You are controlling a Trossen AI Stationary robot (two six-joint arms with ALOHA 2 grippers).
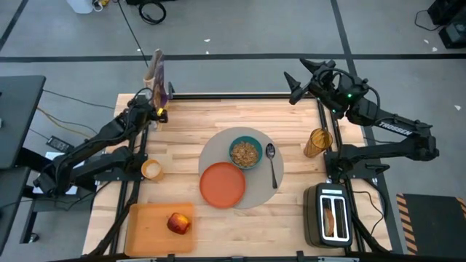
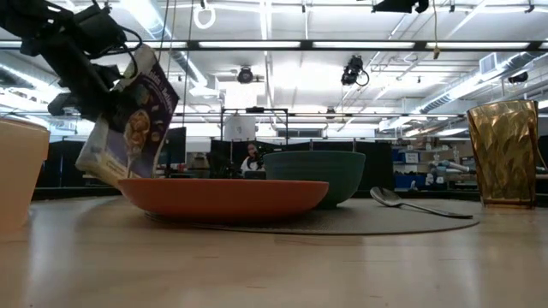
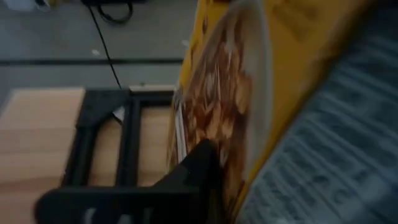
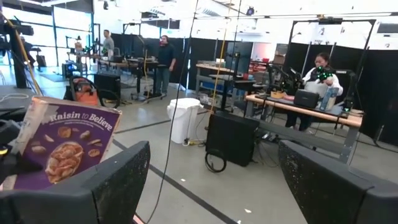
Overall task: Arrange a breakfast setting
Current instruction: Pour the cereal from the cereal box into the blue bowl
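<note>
The breakfast setting – grey placemat (image 1: 251,191), orange plate (image 1: 222,185), teal bowl (image 1: 246,152) of cereal, spoon (image 1: 271,164) – sits mid-table. The left pincer (image 1: 154,102), at the table's far-left edge, grips a tilted cereal box (image 1: 156,70); I judge a loosening hold could topple it. The right pincer (image 1: 297,86) hangs released – idle

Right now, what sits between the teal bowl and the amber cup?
The metal spoon lies on the round grey placemat between the teal bowl and amber cup, seen from above.
</note>
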